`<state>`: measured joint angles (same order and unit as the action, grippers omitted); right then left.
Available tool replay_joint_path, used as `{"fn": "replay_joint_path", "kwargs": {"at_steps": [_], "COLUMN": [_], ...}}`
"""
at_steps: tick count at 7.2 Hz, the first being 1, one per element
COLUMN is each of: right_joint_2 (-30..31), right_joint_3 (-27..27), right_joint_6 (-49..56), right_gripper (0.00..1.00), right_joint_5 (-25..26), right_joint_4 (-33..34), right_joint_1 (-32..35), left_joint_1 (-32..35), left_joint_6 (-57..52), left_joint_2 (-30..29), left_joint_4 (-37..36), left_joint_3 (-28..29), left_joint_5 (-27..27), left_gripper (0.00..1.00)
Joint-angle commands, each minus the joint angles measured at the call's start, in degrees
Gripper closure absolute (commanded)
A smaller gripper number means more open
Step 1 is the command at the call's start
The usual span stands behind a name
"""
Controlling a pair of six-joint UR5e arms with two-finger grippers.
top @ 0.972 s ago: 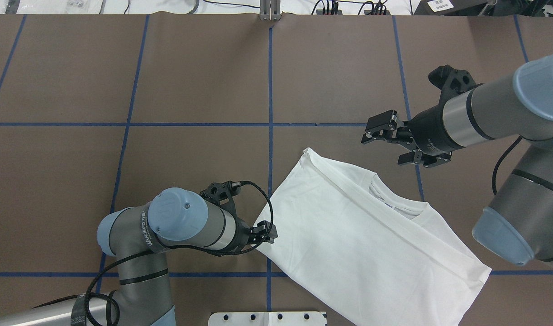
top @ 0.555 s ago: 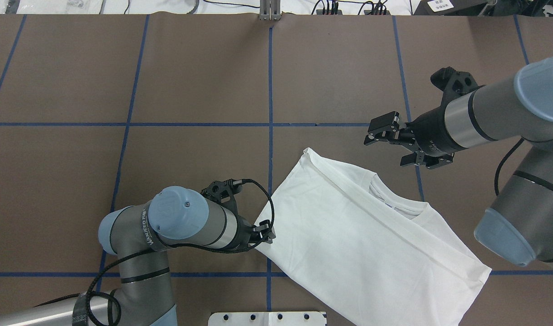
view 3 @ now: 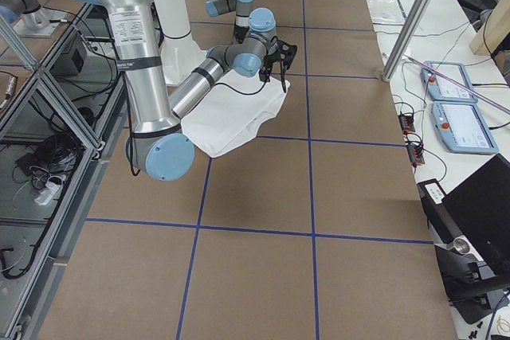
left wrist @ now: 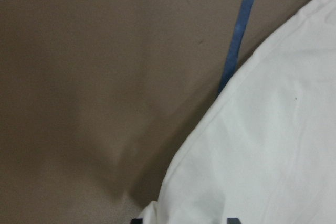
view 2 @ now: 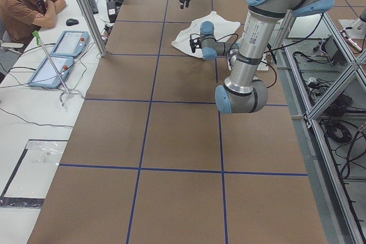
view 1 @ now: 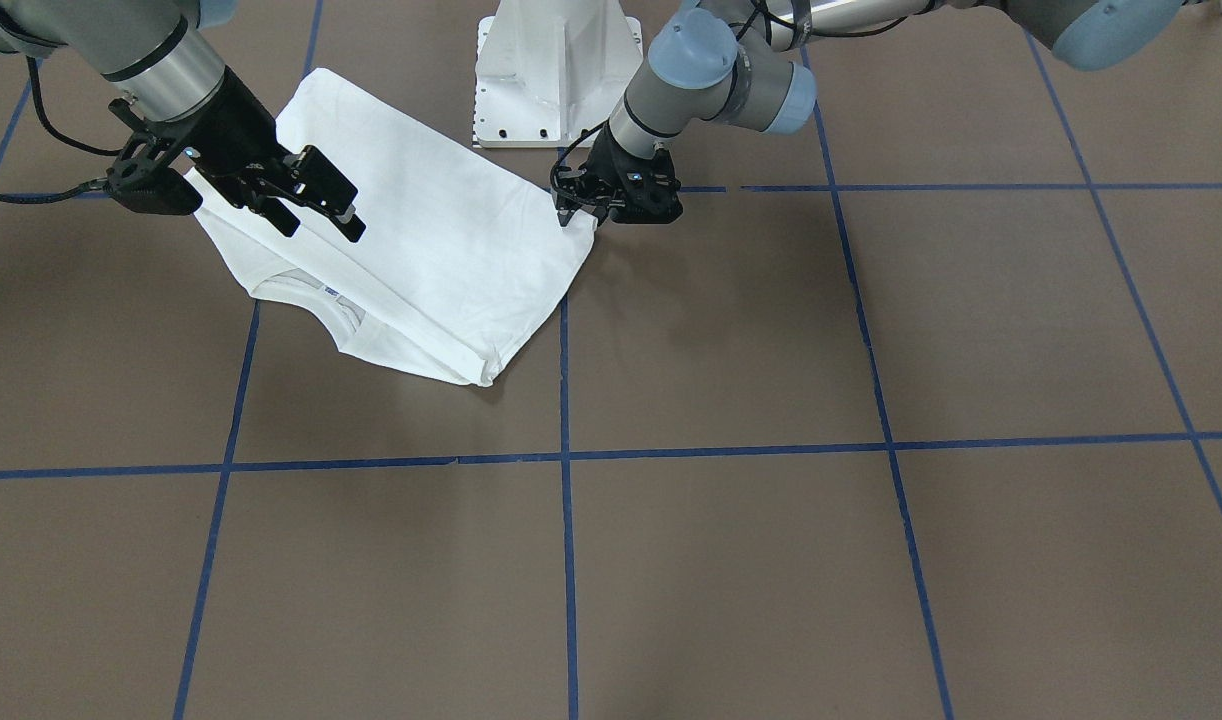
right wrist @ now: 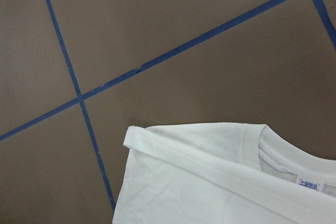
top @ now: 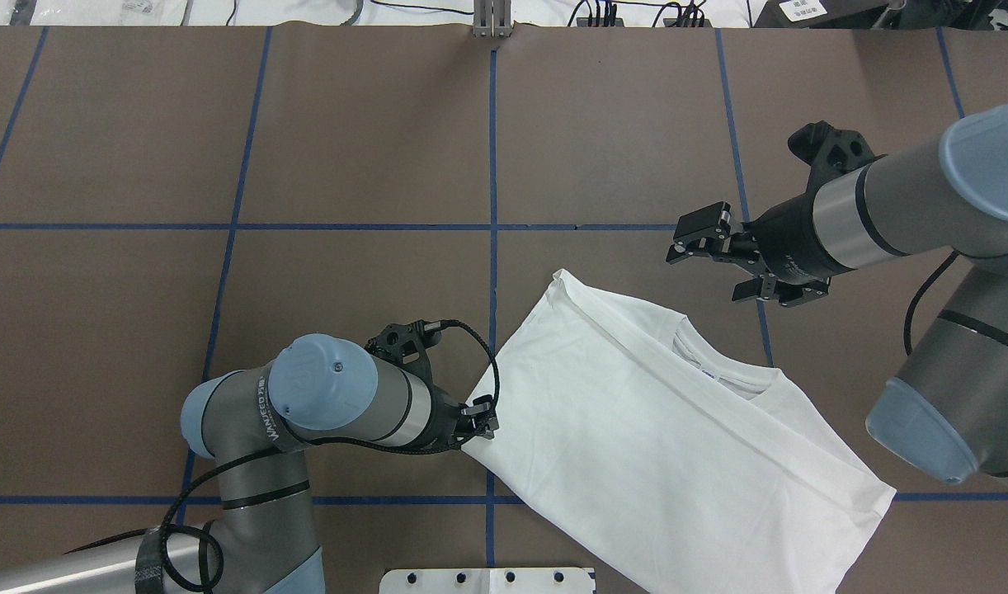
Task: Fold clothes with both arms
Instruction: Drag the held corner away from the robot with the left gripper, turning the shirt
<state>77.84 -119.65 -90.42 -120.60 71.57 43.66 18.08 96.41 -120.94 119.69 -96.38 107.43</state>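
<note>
The left gripper (top: 481, 419) sits low at the shirt's (top: 661, 445) near-left corner, where the blue tape line (top: 493, 165) runs under the cloth. In the left wrist view its two dark fingertips just show at the bottom edge, set apart, with the white corner lying between them. I cannot tell whether they have clamped the fabric.

The right gripper (top: 706, 272) hangs in the air with its jaws spread wide and nothing in them. From overhead it is off the shirt's far edge, a little beyond the collar (top: 723, 371) and apart from the cloth. The right wrist view looks down on the folded shoulder edge, the ribbed neck and the small neck label (right wrist: 308, 183).

The shirt itself lies folded and flat on the brown table (top: 347, 148), turned at a slant. It is in the near right part from overhead, its near edge close to the white pedestal base (view 1: 556, 70).
</note>
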Motion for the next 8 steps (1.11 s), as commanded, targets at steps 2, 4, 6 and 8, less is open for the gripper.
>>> {"fn": "replay_joint_path", "kwargs": {"at_steps": [2,4,6,8], "right_joint_2": [0.1,0.0,0.0,-0.2], "right_joint_3": [0.1,0.6,0.6,0.8], "right_joint_6": [0.1,0.1,0.1,0.2], "right_gripper": [0.0,0.0,0.0,0.0], "right_joint_5": [0.1,0.3,0.3,0.3], "right_joint_4": [0.0,0.0,0.0,0.0], "right_joint_1": [0.0,0.0,0.5,1.3], "left_joint_1": [1.2,2.0,4.7,10.6], "left_joint_6": [-0.1,0.1,0.3,-0.1], "left_joint_2": [0.0,0.0,-0.1,0.3], "left_joint_4": [0.5,0.5,0.0,-0.5], "left_joint_3": [0.3,0.0,-0.3,0.0], "left_joint_5": [0.1,0.1,0.4,0.3], "left_gripper": [0.81,1.0,1.0,1.0]}}
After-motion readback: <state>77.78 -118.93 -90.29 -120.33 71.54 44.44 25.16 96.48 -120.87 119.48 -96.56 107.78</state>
